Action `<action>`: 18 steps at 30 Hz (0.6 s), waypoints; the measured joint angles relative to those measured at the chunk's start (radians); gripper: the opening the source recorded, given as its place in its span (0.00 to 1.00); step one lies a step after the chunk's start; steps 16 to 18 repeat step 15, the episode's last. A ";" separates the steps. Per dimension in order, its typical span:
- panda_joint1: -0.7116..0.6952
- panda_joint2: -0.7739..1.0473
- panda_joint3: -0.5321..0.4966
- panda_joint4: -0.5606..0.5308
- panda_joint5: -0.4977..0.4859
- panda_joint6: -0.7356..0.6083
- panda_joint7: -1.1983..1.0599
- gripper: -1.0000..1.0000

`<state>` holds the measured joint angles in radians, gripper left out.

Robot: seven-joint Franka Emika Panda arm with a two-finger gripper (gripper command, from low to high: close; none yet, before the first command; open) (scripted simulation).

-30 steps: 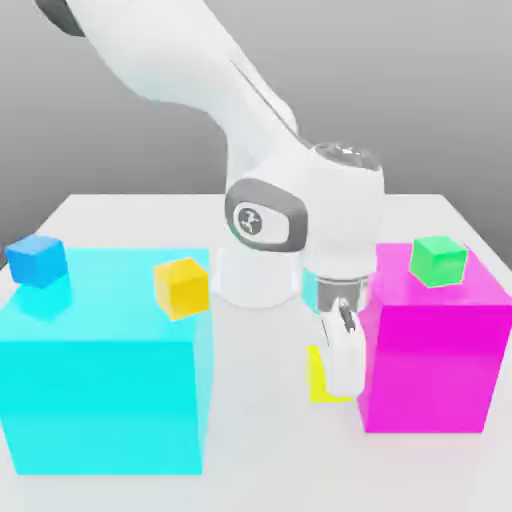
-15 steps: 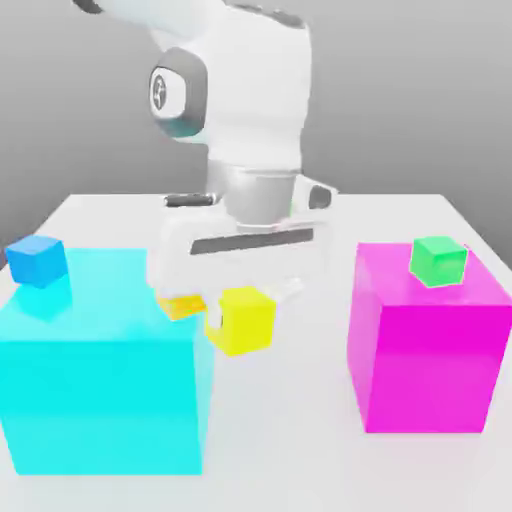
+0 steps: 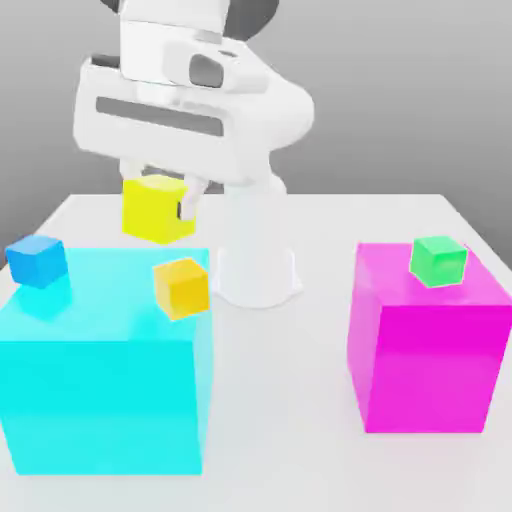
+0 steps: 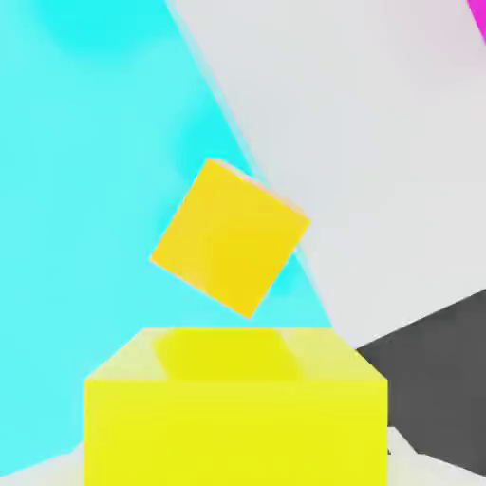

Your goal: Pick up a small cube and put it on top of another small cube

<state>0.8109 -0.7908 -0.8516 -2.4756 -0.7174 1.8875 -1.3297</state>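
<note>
Upper left of the exterior view: gripper (image 3: 168,195) clamped on small glossy lemon-yellow cube (image 3: 156,208), above the big cyan cube (image 3: 105,400); lower squarely over the small orange-yellow cube (image 3: 181,288); release only once seated.

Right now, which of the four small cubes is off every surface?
The lemon-yellow small cube, held in the gripper above the cyan cube. Orange-yellow and blue sit on cyan, green on magenta.
</note>
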 joint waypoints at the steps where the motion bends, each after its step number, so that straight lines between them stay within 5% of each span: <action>1: -0.014 0.000 0.012 0.001 0.021 -0.012 0.053 0.00; 6: -0.078 0.006 0.058 0.003 0.130 -0.055 0.310 0.00; 11: -0.066 0.055 -0.046 -0.102 0.104 0.096 0.343 0.00; 12: -0.064 0.063 -0.060 -0.117 0.095 0.120 0.346 1.00; 18: -0.064 0.063 -0.060 -0.117 0.095 0.120 0.346 1.00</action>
